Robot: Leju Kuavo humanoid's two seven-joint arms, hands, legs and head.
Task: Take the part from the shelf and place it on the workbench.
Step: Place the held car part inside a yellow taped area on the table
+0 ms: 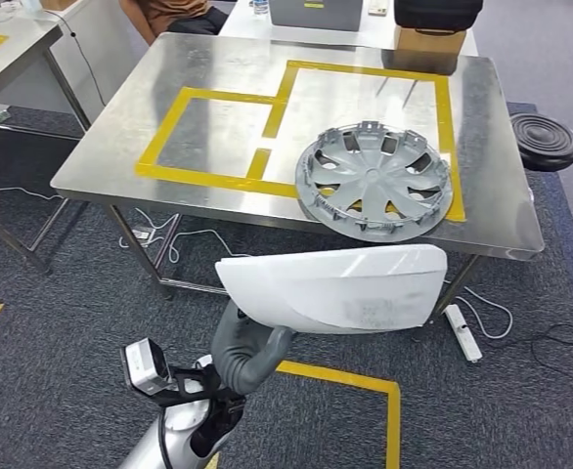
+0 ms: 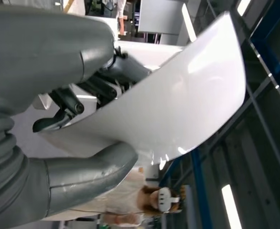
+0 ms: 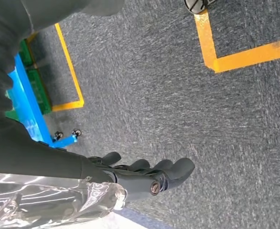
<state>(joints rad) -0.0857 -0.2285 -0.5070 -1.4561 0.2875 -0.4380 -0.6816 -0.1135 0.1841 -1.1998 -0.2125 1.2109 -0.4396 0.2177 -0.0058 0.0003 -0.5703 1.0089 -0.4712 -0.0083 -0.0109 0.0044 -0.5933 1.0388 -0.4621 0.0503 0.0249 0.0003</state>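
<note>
The left hand (image 1: 250, 354) has its thumb and fingers clamped around the near end of the white part (image 1: 335, 286), holding it level in the air just in front of the steel table (image 1: 217, 137). A grey hubcap (image 1: 374, 179) already sits on the table inside the yellow tape. The right hand (image 3: 145, 174) hangs over the carpet holding nothing, fingers bent and side by side.

The head view looks down at the workbench (image 1: 195, 186) from high. The left wrist view looks up, close behind the part (image 2: 189, 105), which the head view shares. The right wrist view looks down at the carpet (image 3: 167, 95).

White part (image 1: 335, 285) hides left robot hand's (image 1: 250, 354) fingers.
</note>
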